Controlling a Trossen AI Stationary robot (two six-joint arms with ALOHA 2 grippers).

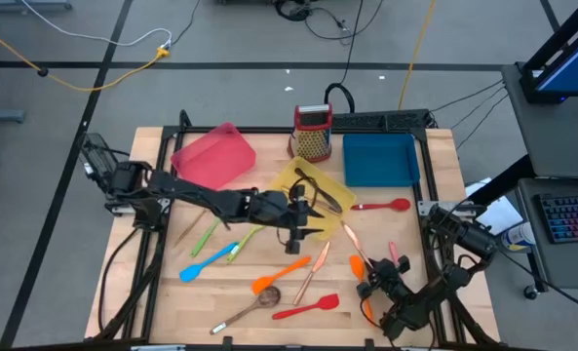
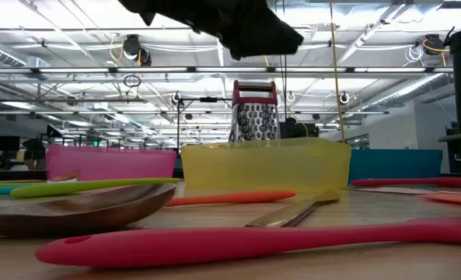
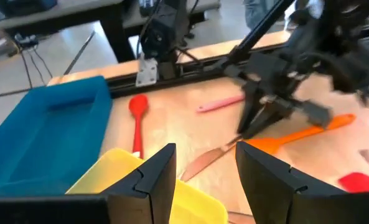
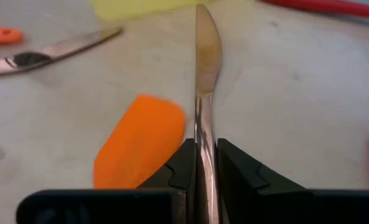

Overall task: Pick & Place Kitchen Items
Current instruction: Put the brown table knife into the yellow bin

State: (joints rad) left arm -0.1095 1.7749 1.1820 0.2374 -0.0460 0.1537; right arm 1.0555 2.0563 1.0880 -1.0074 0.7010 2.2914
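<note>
1. Right wrist view: right gripper (image 4: 200, 163) is clamped on the handle of a copper knife (image 4: 204, 81), blade pointing toward the yellow tray (image 4: 140, 6). The narrow pinch likely keeps the thin handle from twisting.
2. An orange spatula (image 4: 140, 140) lies on the table just beside the knife, on the side away from the tray's far end; not held.
3. High view: left gripper (image 1: 303, 216) hovers at the yellow tray's near edge, jaws apart and empty, probably poised above the drop zone.
4. Blue tray (image 1: 379, 159) sits beside the yellow tray; a red spoon (image 1: 383, 206) lies in front of the blue one, toward the right arm.
5. Judgement: the knife is gripped but not yet carried to a tray; other utensils lie scattered nearer the front than the yellow tray.
</note>
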